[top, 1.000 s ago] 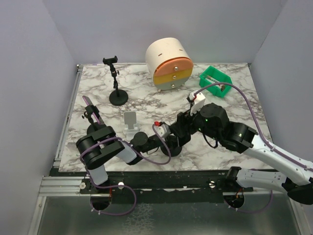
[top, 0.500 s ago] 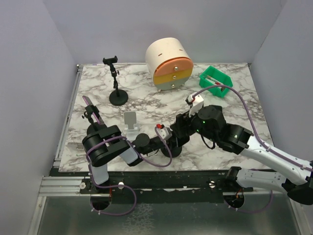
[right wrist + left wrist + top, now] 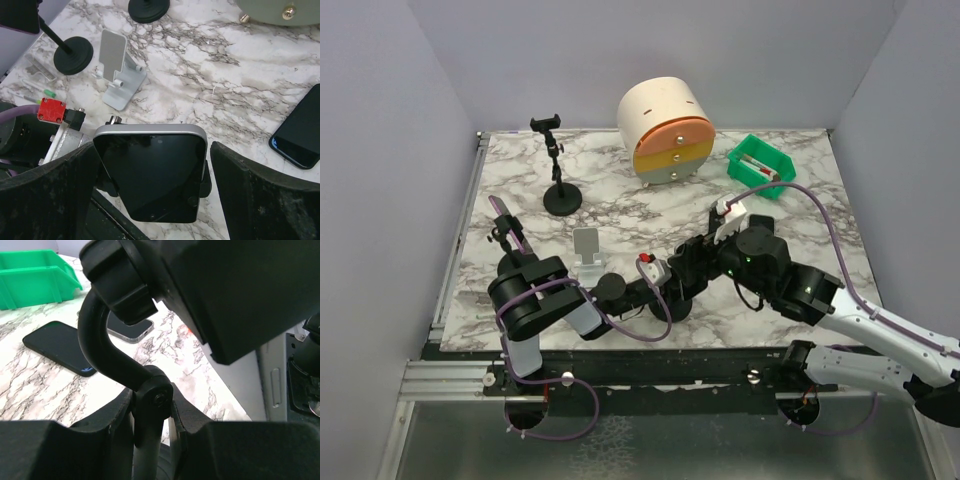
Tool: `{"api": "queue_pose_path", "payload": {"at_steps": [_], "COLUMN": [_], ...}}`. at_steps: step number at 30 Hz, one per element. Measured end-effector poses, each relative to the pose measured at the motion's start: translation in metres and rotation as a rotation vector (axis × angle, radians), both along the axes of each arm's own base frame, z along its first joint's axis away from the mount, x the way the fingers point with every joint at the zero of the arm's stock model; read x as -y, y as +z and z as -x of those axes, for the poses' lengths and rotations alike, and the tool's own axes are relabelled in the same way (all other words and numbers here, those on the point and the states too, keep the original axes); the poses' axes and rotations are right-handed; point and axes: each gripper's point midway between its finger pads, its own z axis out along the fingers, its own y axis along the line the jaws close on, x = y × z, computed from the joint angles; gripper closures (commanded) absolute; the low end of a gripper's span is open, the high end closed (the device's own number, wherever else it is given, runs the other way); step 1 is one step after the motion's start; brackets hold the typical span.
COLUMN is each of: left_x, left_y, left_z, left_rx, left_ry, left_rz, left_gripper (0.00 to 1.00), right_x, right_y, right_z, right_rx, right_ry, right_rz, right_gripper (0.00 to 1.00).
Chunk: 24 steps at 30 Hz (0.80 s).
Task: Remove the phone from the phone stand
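Note:
A silver-edged phone (image 3: 155,175) with a black screen sits in the black clamp of a phone stand. My right gripper (image 3: 155,192) is open around it. The left finger (image 3: 50,190) is close to one side edge of the phone and the right finger (image 3: 265,195) is close to the other. In the top view the right gripper (image 3: 705,262) hides the phone. My left gripper (image 3: 152,415) is shut on the stand's black stem (image 3: 155,400) at its joint, low over the stand's round base (image 3: 675,303).
A white folding stand (image 3: 587,250), a tall black clamp stand (image 3: 560,165) and another black round base (image 3: 612,285) stand to the left. A round drawer unit (image 3: 665,130) and a green bin (image 3: 760,165) are at the back. Two spare phones (image 3: 62,347) (image 3: 130,327) lie flat.
My right arm's wrist has come down a little, staying around the phone. My left arm has turned slightly and its gripper has closed on the stand.

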Motion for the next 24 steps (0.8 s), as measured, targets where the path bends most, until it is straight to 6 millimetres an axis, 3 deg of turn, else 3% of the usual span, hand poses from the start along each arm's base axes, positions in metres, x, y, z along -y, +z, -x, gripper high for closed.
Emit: {"api": "queue_pose_path", "payload": {"at_steps": [9,24], "left_x": [-0.001,-0.003], "left_y": [0.0,-0.001], "left_z": [0.001,0.0], "left_rx": [-0.005,-0.014], "left_ry": [0.003,0.016], "left_rz": [0.0,0.002], "left_gripper": [1.0,1.0], "right_x": [-0.004,-0.006], "right_y": [0.003,-0.01], "right_z": [-0.002,-0.01], "right_rx": [0.016,-0.001], "right_ry": [0.0,-0.024], "right_rz": [-0.026,0.033], "right_gripper": [0.03,0.12]}}
